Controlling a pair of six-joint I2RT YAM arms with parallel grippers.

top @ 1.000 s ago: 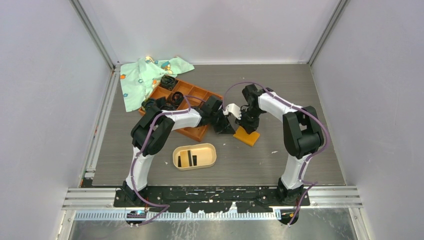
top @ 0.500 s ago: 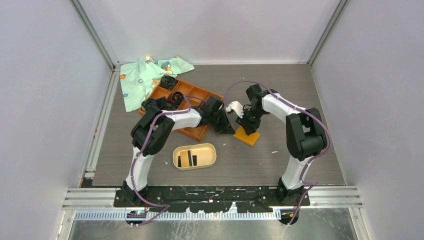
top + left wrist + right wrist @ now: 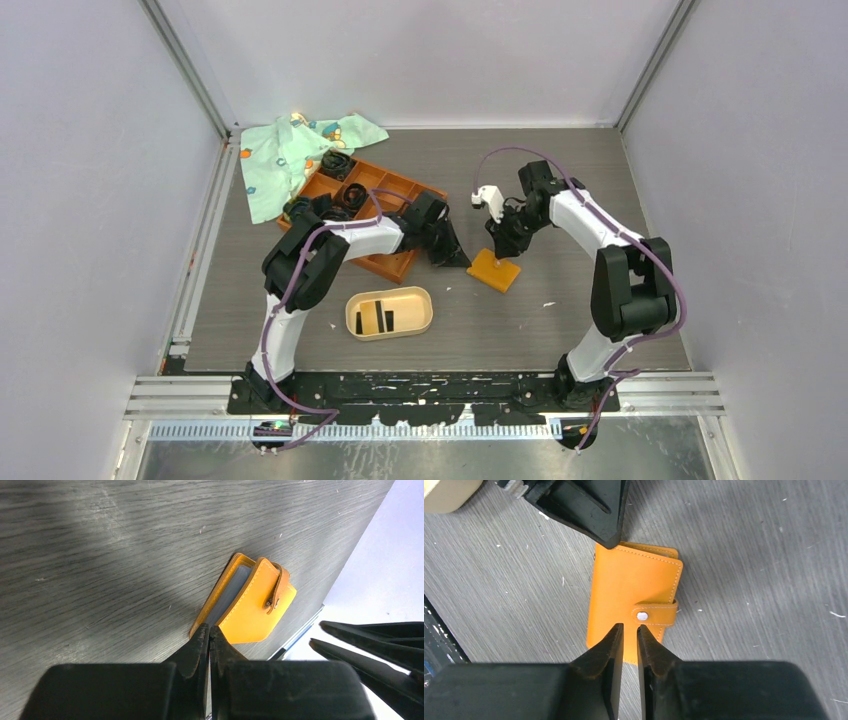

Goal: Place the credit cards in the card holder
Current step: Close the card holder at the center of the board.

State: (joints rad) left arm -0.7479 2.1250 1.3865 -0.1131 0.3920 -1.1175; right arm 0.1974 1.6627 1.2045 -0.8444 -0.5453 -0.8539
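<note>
From above, the beige tray sits on the near part of the surface (image 3: 560, 180), between the two arms, with a few tan and black credit cards (image 3: 375, 317) lying flat inside it. To its far right lies an orange snap-button wallet (image 3: 497, 272). The left pincer (image 3: 458, 255) reaches to the wallet's left side and the right pincer (image 3: 500, 245) hangs over it. At the left wrist, the left pincer (image 3: 209, 630) is pressed together, its tips against the wallet's (image 3: 255, 615) nearest edge, where a blue-grey lining shows between the covers. It pinches nothing that I can make out. At the right wrist, the right pincer (image 3: 629, 630) stands only narrowly spread and empty, poised above the wallet (image 3: 634, 590) just beside the strap (image 3: 654, 615), whose snap is fastened. The left pincer's (image 3: 609, 542) tip meets the wallet's far-left corner. Whether more cards remain inside cannot be told. The step in hand looks like opening the wallet. Next, the right pincer likely needs to catch the strap and pop the snap while the left one pins the wallet down.
</note>
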